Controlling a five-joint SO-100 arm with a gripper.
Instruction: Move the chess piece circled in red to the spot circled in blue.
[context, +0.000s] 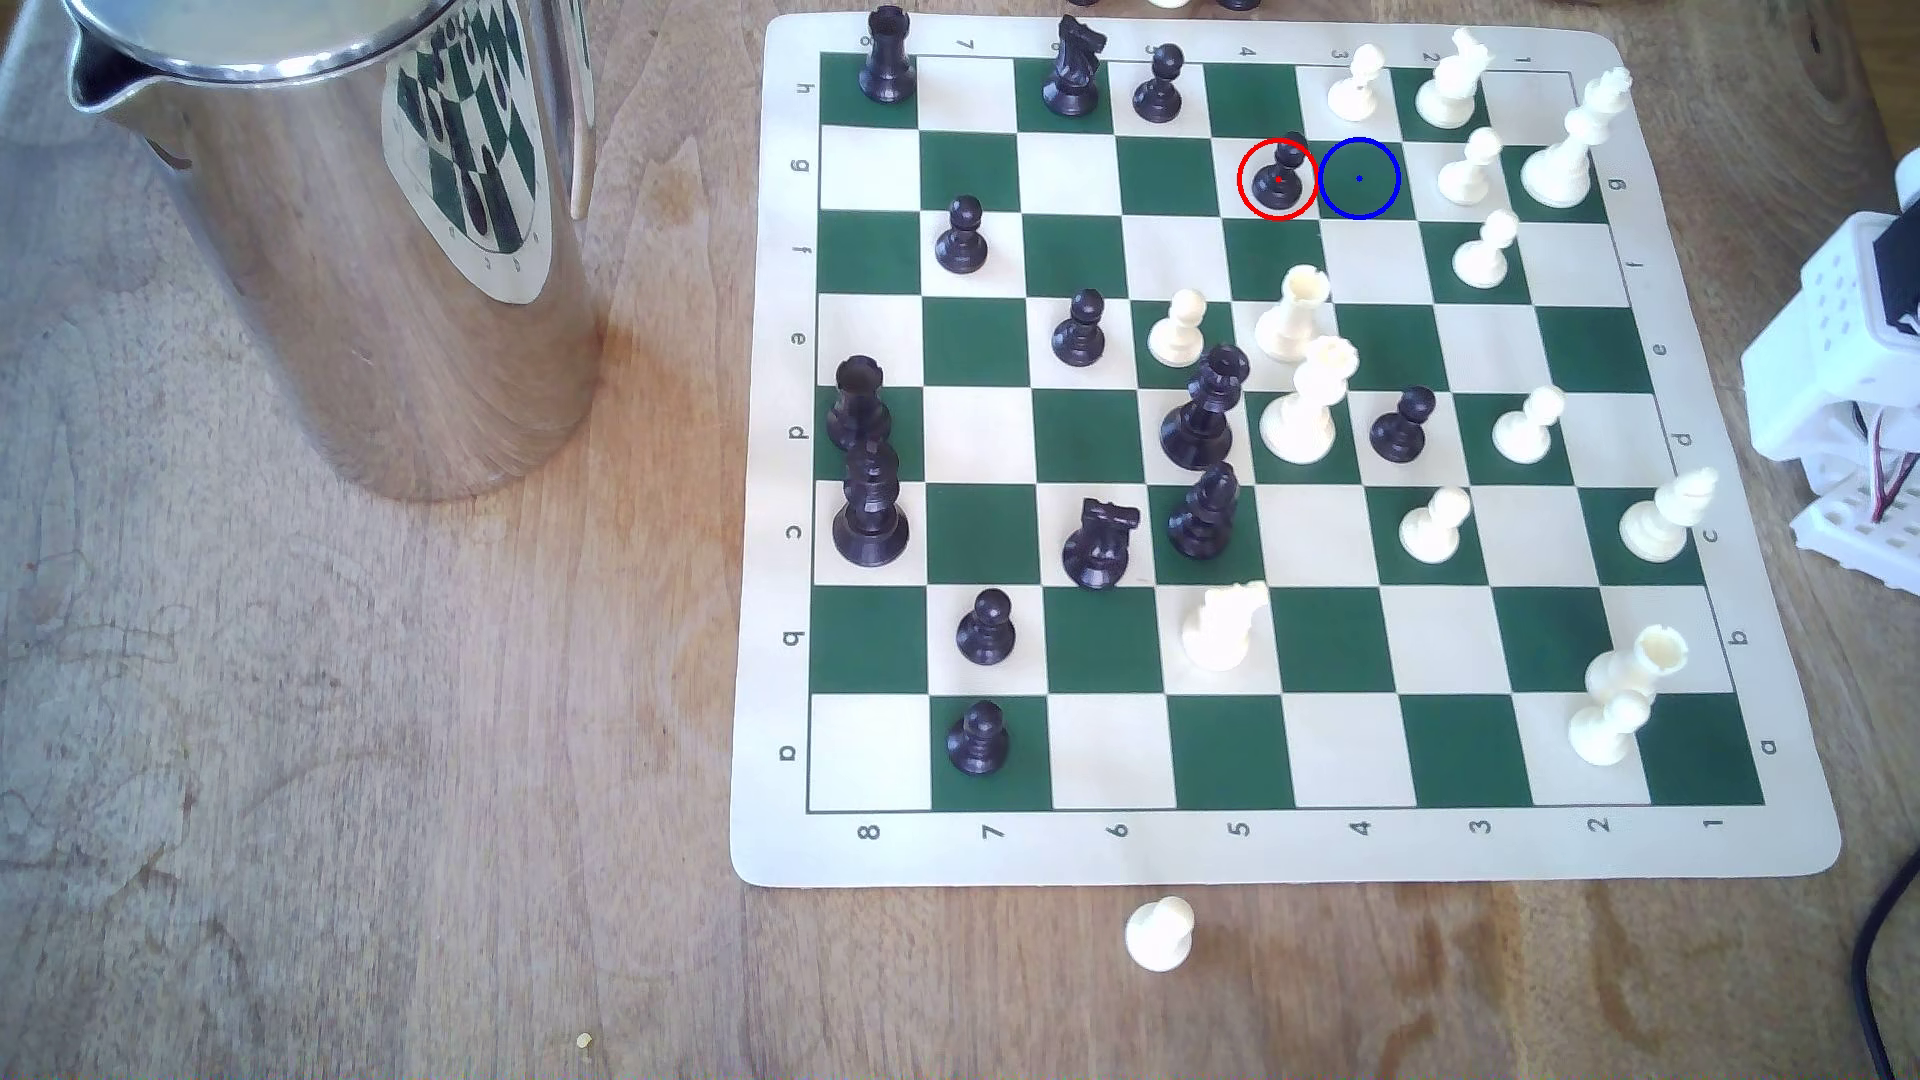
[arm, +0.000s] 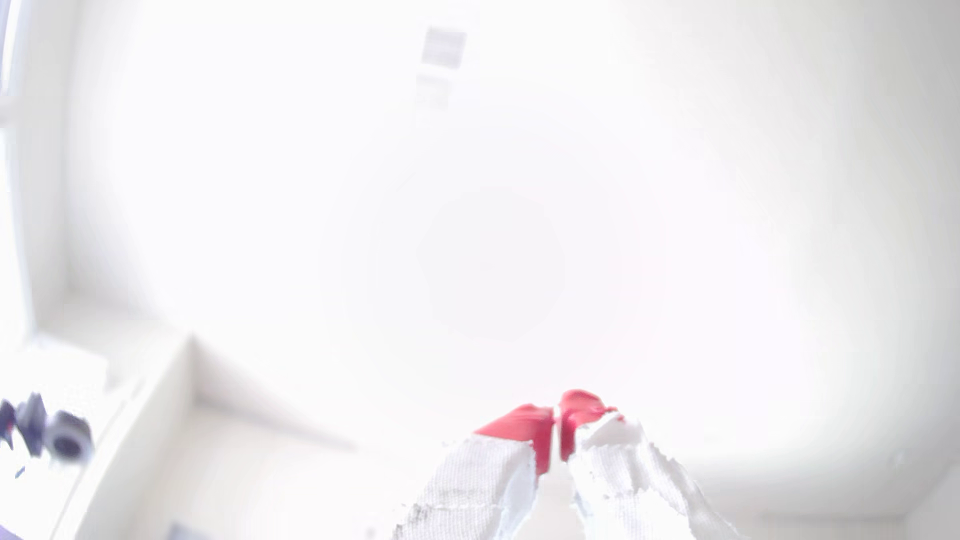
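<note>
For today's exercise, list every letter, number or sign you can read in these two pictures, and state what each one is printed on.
"8 7 6 5 4 3 2 1": near border of the chess mat.
"h g f e d c b a": its border at the exterior view's left, letters turned sideways.
"g f e d c b a": the opposite border.
Far border: "7", "4", "1" readable; the rest blurred or hidden.
Steel jug: only a board reflection, no text.
Wrist view: nothing readable.

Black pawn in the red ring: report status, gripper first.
Gripper shut, empty, away from the board. Black pawn upright in its red ring. Blue-ringed square bare, right beside it in the exterior view. Nothing between.
</note>
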